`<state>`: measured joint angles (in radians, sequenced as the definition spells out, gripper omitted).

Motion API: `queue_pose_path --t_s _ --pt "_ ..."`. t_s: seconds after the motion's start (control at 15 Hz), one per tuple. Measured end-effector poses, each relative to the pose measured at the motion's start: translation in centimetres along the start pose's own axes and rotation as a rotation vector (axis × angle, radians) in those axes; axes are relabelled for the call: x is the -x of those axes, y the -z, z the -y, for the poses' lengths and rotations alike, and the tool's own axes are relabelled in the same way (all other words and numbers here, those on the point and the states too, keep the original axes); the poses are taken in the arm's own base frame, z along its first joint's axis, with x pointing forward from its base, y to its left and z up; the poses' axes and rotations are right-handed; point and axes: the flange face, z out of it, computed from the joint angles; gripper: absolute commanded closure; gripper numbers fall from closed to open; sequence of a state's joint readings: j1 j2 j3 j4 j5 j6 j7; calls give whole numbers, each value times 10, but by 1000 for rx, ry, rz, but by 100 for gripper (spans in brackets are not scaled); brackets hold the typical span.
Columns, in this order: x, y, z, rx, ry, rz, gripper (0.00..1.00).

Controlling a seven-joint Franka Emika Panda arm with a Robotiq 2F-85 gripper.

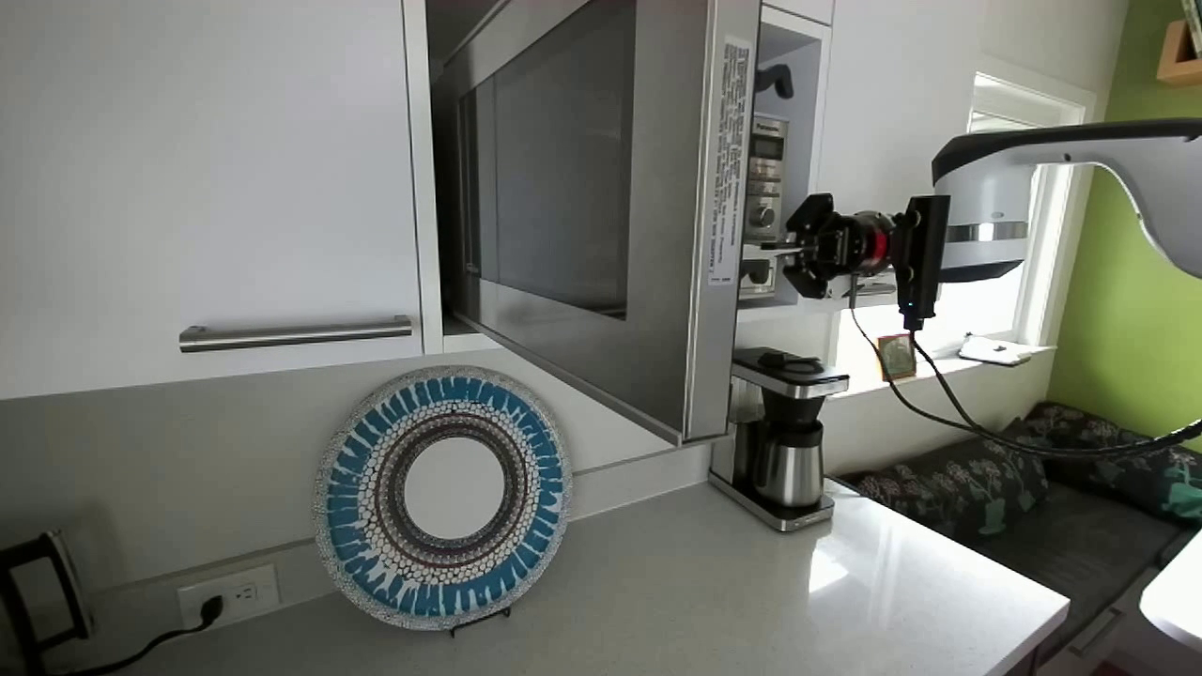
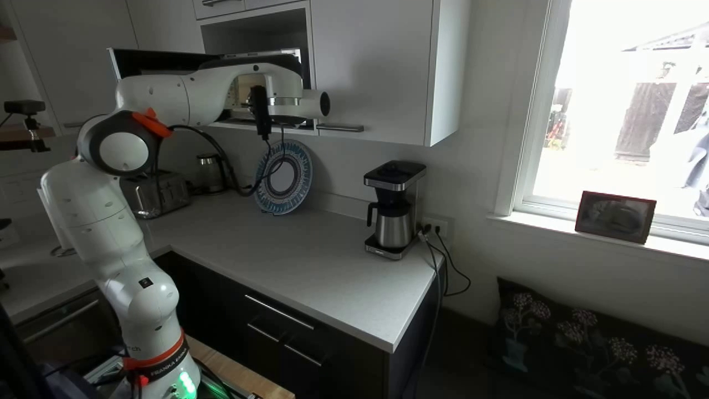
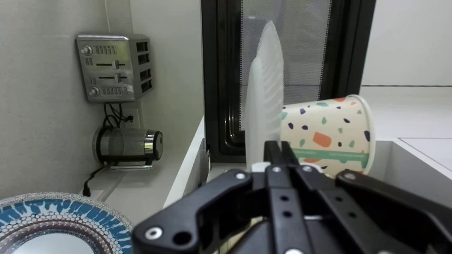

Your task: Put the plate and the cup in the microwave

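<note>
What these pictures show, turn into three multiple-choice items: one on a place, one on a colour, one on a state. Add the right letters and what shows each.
1. Where is the speckled cup?
A) On the windowsill
B) On the white plate
C) On the toaster

2. What colour is the band round the cup?
A) Green
B) Red
C) Yellow

3. How does the microwave door stand?
A) Missing
B) Shut
C) Open

1: B, as the cup's narrow end meets the plate in the wrist view.
2: A, as the band in that view is green.
3: C, as it juts out in an exterior view, with the control panel in sight beyond it.
</note>
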<state>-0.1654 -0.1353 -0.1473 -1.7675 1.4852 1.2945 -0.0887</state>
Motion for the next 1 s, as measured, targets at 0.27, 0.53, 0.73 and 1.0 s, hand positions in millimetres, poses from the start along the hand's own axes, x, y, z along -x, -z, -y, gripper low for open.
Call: queue_pose_path --t_s 0.27,0.53,0.73,1.0 --pt "-10 -9 4 -11 -8 -38 100" --pt "-19 -21 4 -8 -34 -74 100" --pt "-24 -28 6 -3 -51 -109 100" --pt "-32 -36 11 3 -67 -170 100"
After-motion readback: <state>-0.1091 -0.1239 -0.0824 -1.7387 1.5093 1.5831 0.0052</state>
